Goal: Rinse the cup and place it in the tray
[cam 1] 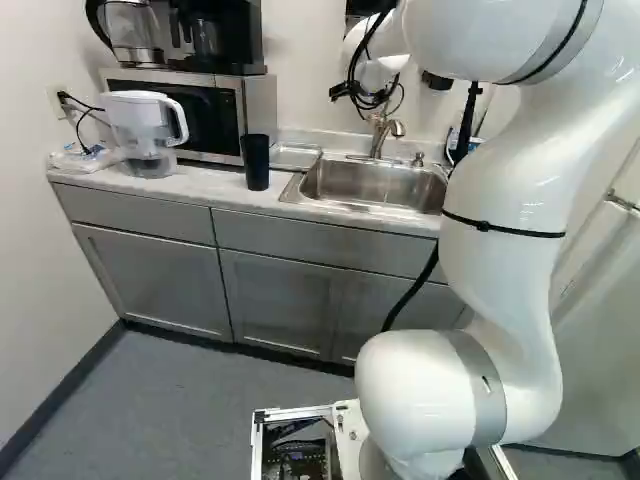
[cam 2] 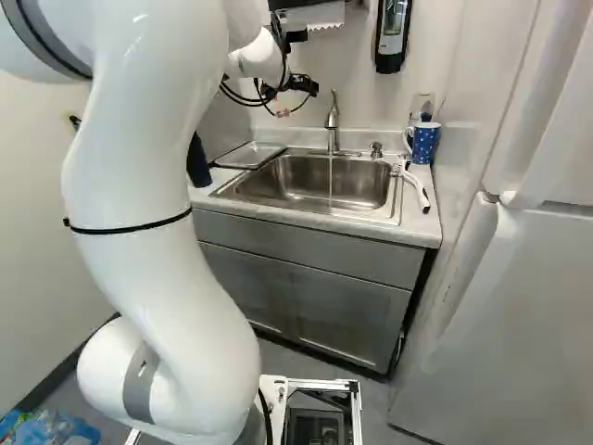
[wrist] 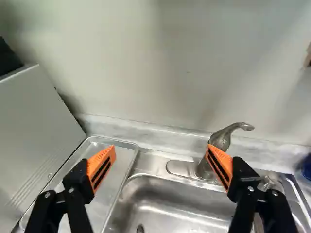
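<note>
Nearest, I have the black cup (cam 1: pixel 256 162) standing on the counter left of the sink (cam 2: pixel 315 184). My claw (cam 2: pixel 283 109) is up above the counter, fingers apart, nothing between them. The tray (cam 1: pixel 296 156) lies left of the sink; the blue mug (cam 2: pixel 425 142) stands far right.

No readable text, labels, brands, numbers or signs in any view; pale panel (cam 2: pixel 394 20) on black wall dispenser (cam 2: pixel 388 65) and tiny mark on arm (cam 1: pixel 510 190)'s grey band (cam 1: pixel 478 400) both illegible.
</note>
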`<state>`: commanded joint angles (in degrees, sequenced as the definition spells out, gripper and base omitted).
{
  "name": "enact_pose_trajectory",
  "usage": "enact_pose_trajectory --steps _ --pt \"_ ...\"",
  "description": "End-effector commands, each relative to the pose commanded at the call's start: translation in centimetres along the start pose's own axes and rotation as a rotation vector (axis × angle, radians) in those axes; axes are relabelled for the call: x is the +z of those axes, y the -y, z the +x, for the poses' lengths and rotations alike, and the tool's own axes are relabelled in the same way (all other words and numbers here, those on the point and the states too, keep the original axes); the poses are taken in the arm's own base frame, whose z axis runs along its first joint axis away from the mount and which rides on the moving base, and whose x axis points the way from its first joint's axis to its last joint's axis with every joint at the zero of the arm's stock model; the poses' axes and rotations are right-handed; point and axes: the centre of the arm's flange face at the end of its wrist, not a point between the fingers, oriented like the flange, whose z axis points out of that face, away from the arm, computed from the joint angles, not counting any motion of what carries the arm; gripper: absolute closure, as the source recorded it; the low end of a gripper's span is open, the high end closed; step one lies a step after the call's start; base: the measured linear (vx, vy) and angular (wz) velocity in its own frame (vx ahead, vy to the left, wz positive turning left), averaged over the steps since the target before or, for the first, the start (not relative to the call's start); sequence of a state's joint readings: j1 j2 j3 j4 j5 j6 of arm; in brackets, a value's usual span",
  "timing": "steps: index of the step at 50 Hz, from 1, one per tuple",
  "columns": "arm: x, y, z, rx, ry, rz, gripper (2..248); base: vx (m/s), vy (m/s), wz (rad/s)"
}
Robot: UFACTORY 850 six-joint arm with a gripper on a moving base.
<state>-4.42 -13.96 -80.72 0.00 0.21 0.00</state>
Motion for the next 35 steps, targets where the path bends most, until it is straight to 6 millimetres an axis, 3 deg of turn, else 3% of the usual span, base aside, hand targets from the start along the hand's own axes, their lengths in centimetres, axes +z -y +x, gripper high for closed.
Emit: enact_pose_trajectory --steps 35 --pt "-6.8 -0.4 -3.7 0.004 0.153 -0.007 3 -0.001 0.000 -0.001"
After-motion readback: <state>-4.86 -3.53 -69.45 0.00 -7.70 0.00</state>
